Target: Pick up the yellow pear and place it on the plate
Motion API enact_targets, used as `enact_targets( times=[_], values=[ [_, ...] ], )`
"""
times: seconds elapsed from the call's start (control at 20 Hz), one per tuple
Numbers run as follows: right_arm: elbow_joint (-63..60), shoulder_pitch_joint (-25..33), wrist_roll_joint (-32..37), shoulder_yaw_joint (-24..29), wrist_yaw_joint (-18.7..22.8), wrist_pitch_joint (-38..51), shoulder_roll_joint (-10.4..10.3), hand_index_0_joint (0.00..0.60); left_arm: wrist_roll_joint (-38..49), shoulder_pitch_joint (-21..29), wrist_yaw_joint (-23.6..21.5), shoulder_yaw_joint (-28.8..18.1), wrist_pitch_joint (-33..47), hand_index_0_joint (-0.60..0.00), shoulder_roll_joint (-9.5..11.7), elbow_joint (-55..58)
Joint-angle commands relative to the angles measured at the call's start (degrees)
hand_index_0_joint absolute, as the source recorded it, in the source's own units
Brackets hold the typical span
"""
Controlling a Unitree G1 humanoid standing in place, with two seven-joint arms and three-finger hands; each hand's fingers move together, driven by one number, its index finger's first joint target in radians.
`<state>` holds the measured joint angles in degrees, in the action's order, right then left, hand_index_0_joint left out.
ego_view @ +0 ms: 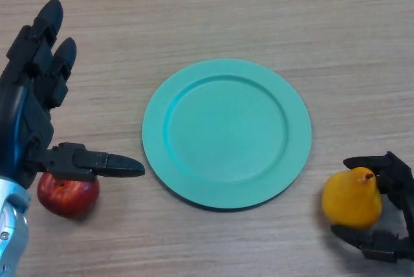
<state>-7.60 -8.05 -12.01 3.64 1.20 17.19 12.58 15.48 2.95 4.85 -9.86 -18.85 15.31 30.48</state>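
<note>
The yellow pear (351, 199) stands on the table at the lower right, to the right of the teal plate (226, 133). My right hand (394, 186) comes in from the right edge. Its fingers are curled round the pear, one above it near the stem and one below its base. The plate lies in the middle of the table with nothing on it. My left hand (29, 102) is at the left edge, fingers straight and spread, thumb pointing right toward the plate.
A red apple (67, 194) lies on the table at the lower left, partly under my left hand's thumb. The table is light wood.
</note>
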Motion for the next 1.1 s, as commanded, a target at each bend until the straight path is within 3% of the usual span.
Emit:
enact_targets(
  times=[0.05, 0.25, 0.4, 0.55, 0.65, 0.8, 1.0, 1.1],
  values=[
    [7.06, 0.32, 2.0, 3.47, -0.65, 2.97, 1.67, 0.6, 0.61, 1.34, 0.41, -4.07, 9.12, 0.0, 1.81, 3.38],
    [18.65, 1.71, 2.52, 2.83, -3.61, -5.52, 1.09, 0.6, 1.14, 0.77, 0.53, -3.99, 8.63, 0.0, 1.58, 4.08],
    [24.62, 7.61, 4.76, -1.94, -5.39, -14.49, 0.27, 0.6, 2.78, 0.69, 0.82, -5.11, 6.53, 0.0, 1.98, 5.78],
    [22.85, 12.99, 5.23, -5.96, -4.62, -14.82, -0.98, 0.6, 2.96, 0.54, 0.95, -5.92, 6.73, 0.0, 2.17, 6.12],
    [17.78, 17.7, 4.68, -8.78, -3.83, -12.24, -1.52, 0.6, 2.69, 0.01, 0.88, -6.07, 7.79, 0.0, 1.92, 6.08],
    [2.09, 25.48, 4.04, -11.62, 0.85, -6.33, -1.68, 0.6, 3.72, -0.96, 1.22, -7.16, 8.24, 0.0, 1.74, 6.79],
    [-10.64, 29.73, 5.21, -15.12, 8.83, -5.16, -1.69, 0.6, 3.6, -1.74, 1.16, -7.55, 8.69, 0.0, 1.56, 7.04],
    [-12.6, 29.89, 1.89, -16.55, 8.0, -6.09, -1.69, 0.6, 3.9, -1.87, 1.3, -7.99, 7.59, 0.0, 1.77, 7.58]
  ],
)
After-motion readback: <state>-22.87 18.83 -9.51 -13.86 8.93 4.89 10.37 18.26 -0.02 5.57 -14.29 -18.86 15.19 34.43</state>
